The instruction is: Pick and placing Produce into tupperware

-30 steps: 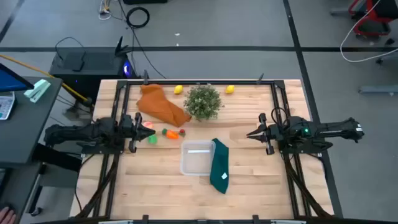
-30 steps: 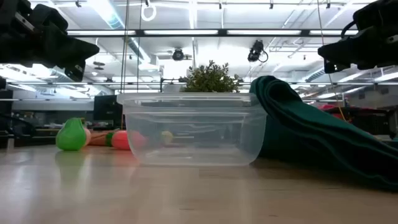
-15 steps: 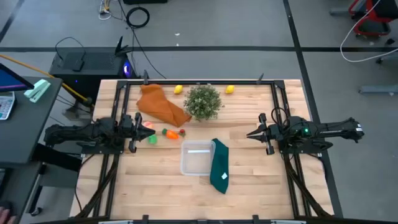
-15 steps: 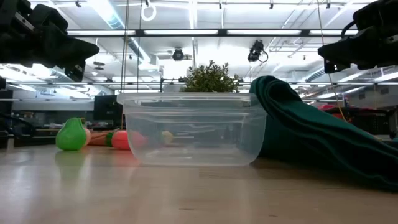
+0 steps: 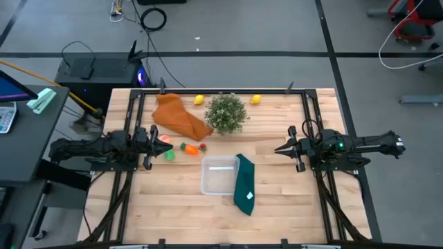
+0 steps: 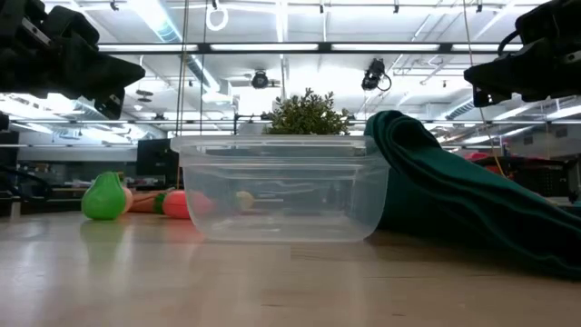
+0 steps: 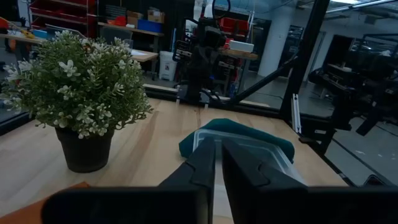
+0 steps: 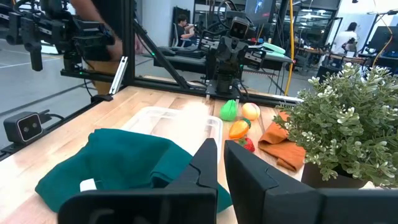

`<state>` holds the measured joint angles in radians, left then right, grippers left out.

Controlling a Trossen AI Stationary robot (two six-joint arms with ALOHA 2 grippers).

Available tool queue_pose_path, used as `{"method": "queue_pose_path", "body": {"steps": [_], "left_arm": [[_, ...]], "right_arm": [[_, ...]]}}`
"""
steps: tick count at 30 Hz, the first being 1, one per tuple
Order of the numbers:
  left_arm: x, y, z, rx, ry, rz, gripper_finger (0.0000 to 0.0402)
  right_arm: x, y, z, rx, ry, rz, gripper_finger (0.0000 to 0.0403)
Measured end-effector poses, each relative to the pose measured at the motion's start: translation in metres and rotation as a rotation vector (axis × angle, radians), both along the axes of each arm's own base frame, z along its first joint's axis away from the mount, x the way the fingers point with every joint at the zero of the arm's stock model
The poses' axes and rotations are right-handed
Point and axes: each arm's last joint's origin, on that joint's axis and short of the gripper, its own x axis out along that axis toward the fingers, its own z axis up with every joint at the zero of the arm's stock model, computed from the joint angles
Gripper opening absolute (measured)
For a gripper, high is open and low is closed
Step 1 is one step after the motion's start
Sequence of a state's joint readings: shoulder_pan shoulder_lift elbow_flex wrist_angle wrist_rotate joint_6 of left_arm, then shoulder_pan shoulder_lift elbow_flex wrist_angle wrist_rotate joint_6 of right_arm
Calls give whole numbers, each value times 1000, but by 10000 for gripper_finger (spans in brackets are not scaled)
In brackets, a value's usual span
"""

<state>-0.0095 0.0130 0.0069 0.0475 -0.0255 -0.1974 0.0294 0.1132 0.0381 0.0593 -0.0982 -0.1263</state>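
Scattered produce (image 5: pixel 185 146) beside empty clear tupperware (image 5: pixel 219 176)

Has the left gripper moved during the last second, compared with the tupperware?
No. In the high view the left gripper sits at the same spot left of the tupperware, beside the green fruit.

Dark green cloth (image 5: pixel 244 184) hides tupperware's (image 5: pixel 218 175) right edge — overhead.
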Motion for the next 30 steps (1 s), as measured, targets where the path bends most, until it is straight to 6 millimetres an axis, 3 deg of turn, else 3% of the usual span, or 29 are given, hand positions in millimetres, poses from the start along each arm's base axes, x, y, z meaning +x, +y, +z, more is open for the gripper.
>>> {"method": "queue_pose_path", "body": {"steps": [30], "left_arm": [[0,0,0,0,0,0,26]], "right_arm": [[0,0,0,0,0,0,0]]}}
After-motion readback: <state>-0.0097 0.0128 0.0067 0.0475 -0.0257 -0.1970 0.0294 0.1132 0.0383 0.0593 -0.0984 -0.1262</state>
